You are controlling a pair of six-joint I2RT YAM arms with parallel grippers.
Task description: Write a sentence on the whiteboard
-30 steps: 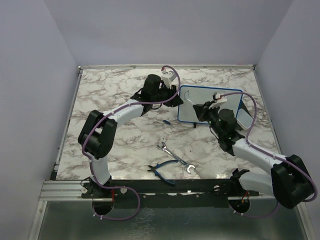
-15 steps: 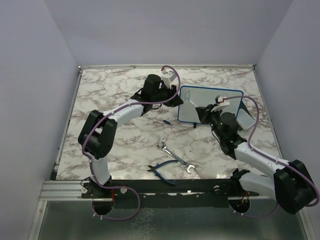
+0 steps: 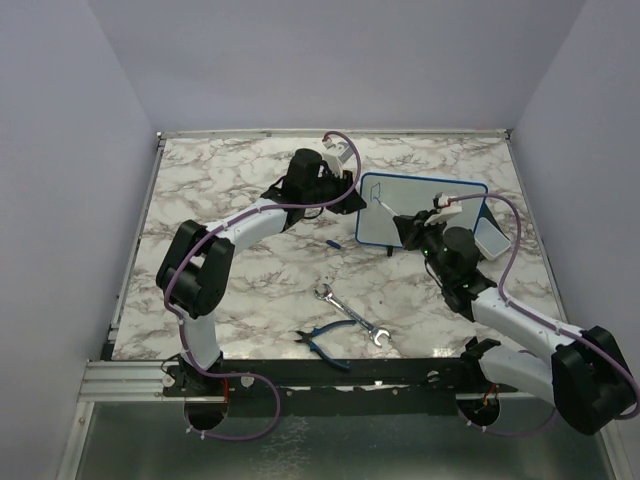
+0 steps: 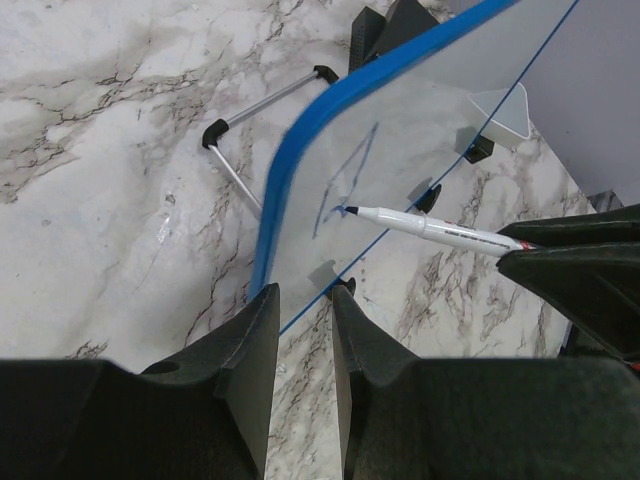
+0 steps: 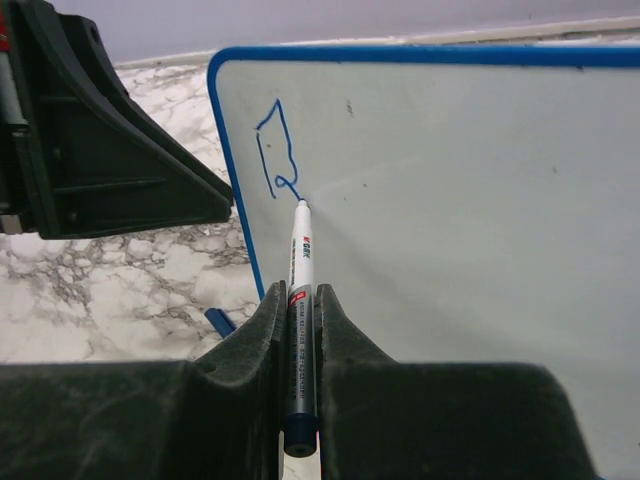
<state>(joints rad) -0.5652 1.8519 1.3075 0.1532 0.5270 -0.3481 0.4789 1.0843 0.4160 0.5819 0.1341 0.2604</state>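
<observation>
Right end effector (image 5: 297, 296) touches marker (image 5: 300, 255) to whiteboard (image 5: 450, 180); left end effector (image 4: 303, 300) is part open beside it.

Marker (image 4: 430, 228) tip at blue scrawl (image 4: 333, 188) on tilted, blue-framed whiteboard (image 4: 430, 120)

whiteboard (image 3: 430, 205): small, white, thin blue frame, rounded corners. Stands on its long edge on the marble surface (image 3: 200, 180), right of centre toward the far side. It leans back a bit, with its face toward the near edge. sentence (image 5: 275, 150): barely started. One thin blue scrawl, an angular loop with a small curl at the bottom, sits in the face's top-left corner.
</observation>
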